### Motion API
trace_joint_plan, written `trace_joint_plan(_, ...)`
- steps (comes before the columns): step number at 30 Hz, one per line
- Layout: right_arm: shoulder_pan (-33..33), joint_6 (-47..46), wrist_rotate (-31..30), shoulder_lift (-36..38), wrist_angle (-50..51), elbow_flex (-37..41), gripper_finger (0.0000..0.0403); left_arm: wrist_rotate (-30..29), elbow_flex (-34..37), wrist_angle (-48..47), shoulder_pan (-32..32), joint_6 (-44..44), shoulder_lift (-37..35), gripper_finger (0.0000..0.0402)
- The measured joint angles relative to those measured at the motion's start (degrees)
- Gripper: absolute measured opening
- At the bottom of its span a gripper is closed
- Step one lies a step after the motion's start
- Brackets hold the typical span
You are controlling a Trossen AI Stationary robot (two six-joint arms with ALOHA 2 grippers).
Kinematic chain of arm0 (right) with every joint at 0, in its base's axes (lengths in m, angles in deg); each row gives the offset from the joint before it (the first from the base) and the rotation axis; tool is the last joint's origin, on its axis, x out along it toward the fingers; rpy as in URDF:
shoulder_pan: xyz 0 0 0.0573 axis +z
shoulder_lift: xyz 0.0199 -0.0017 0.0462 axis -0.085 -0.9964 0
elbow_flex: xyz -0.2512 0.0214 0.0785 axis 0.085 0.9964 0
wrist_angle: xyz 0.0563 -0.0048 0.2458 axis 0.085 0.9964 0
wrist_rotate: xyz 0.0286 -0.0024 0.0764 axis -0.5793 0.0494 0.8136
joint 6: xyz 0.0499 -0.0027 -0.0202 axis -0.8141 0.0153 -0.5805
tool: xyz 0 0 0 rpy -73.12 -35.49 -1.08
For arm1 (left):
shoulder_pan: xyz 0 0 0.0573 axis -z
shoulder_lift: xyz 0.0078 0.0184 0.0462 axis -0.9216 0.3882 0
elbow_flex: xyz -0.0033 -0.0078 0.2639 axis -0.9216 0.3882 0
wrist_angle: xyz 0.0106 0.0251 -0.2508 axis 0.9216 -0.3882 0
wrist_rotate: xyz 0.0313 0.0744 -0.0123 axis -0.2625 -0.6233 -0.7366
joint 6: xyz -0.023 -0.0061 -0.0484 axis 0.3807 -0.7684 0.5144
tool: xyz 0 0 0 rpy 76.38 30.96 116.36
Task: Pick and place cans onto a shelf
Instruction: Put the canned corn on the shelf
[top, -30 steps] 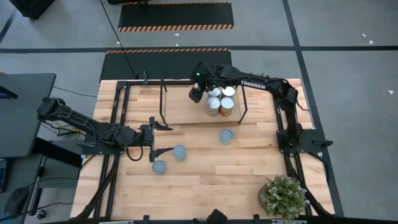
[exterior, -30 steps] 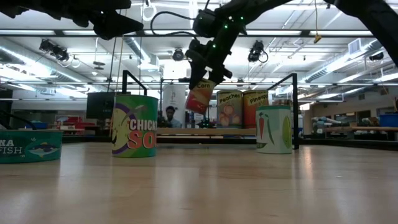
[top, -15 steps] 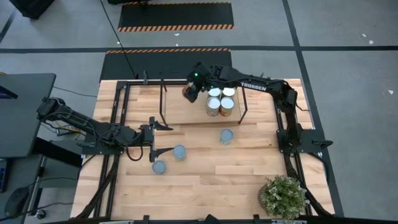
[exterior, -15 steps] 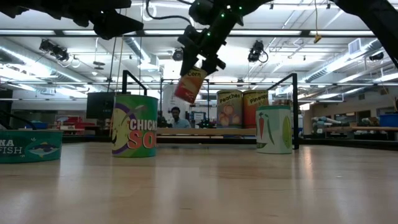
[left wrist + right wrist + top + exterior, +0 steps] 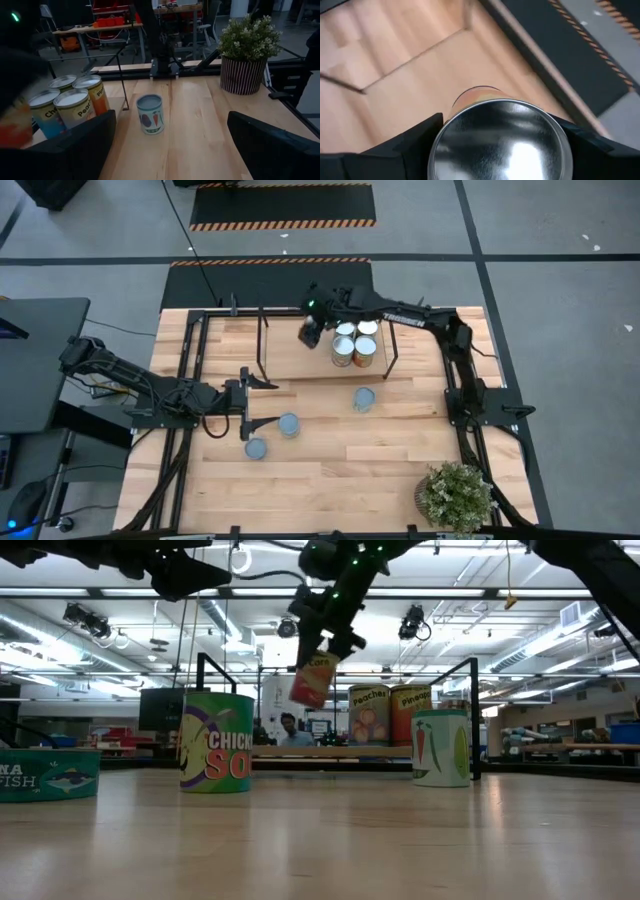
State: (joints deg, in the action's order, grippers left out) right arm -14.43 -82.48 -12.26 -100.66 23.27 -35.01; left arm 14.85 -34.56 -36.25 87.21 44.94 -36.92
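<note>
My right pincer (image 5: 322, 628) grips the corn can (image 5: 312, 679), tilted, in the air over the shelf (image 5: 290, 350), just beside the four shelved cans (image 5: 355, 343). The open board lies below it. My left pincer (image 5: 262, 402), spread wide and empty, waits near the counter's two loose cans (image 5: 272, 435).

Cans (image 5: 355, 352): eight — four standing on shelf (image 5: 290, 358), one held aloft, three on desk (image 5: 340, 450). Potted plant (image 5: 456, 495): one.
</note>
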Motion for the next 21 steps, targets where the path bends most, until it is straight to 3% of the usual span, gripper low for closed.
trace_joint_plan(7,-1.06,0.82,-0.22,-5.26,3.03,-5.23,0.0329,0.0,0.02,0.52,0.02,0.01,0.0,0.0389)
trace_joint_plan(13,-2.88,1.11,0.61,-10.48,12.27,-12.48,0.0329,0.0,0.02,-0.85,0.04,0.39,0.01,0.0389)
trace_joint_plan(21,-5.27,0.95,2.45,-11.82,19.33,-17.56,0.0329,0.0,0.0,-1.33,-0.13,0.74,0.0,0.0389)
